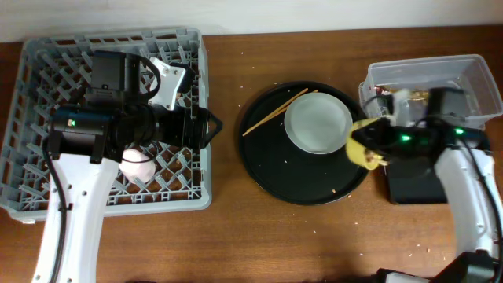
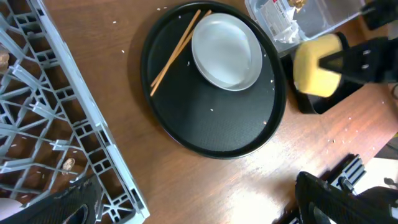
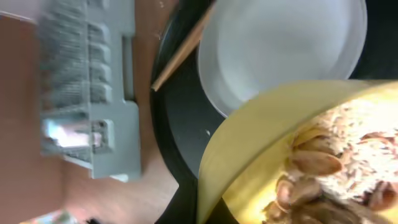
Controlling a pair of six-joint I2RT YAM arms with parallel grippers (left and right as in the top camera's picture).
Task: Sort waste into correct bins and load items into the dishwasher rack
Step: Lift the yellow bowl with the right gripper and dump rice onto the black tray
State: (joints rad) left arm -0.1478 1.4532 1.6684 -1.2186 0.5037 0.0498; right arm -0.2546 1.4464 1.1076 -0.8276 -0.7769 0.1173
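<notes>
Gripping the yellow bowl [image 3: 249,143] by its rim, my right hand [image 1: 377,143] is clamped on it and holds it tilted above the edge of the round black tray [image 3: 180,124], just beside the clear tub [image 1: 471,71] and the shallow black bin [image 1: 413,189]. It looks like light, stiff plastic, good for a rim pinch but smooth, and the rice and brown scraps [image 3: 336,155] inside lie loose, so I judge any more tilt will spill them. Beyond it the pale plate [image 3: 286,50] sits on the tray, glossy and likely slippery; its raised rim is the only hold. The chopsticks [image 3: 183,53] beside it are thin and light, apt to roll, best pinched mid-length. Farthest off, my left hand [image 1: 200,126] hovers over the rack [image 3: 93,93], fingers spread and empty. Something in the tub carries red print, too small to read
</notes>
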